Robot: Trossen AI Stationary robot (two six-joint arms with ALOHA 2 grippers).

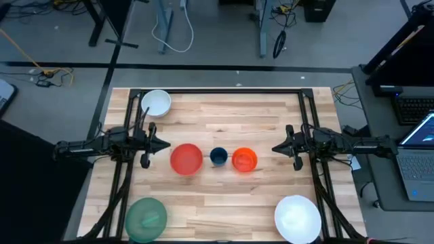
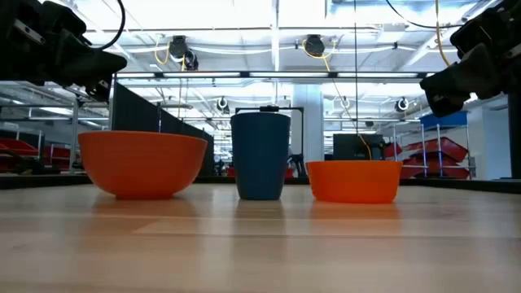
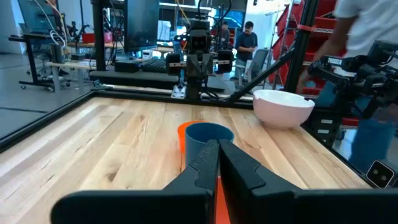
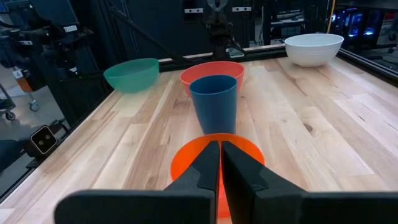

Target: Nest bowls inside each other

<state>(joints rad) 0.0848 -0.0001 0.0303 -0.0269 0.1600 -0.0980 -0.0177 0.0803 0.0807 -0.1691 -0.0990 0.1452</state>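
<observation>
Two bowls and a cup stand upright in a row at mid-table: a red bowl (image 1: 186, 159), a dark blue cup (image 1: 218, 156) and a small orange bowl (image 1: 244, 160). A small white bowl (image 1: 156, 103) sits at the far left, a green bowl (image 1: 146, 219) at the near left and a large white bowl (image 1: 298, 219) at the near right. My left gripper (image 1: 166, 144) hovers shut, left of the red bowl and above the table. My right gripper (image 1: 274, 147) hovers shut, right of the orange bowl. Past my right gripper's fingers (image 4: 205, 163) the orange bowl (image 4: 186, 162), blue cup (image 4: 214, 99) and red bowl (image 4: 214, 70) line up.
Black frame rails (image 1: 217, 93) run along the table's far edge and both sides, under the arms. A laptop (image 1: 420, 139) sits on a side desk to the right. A person (image 3: 367, 37) stands beyond the table's near right corner. Bare wood lies between the bowl row and the near edge.
</observation>
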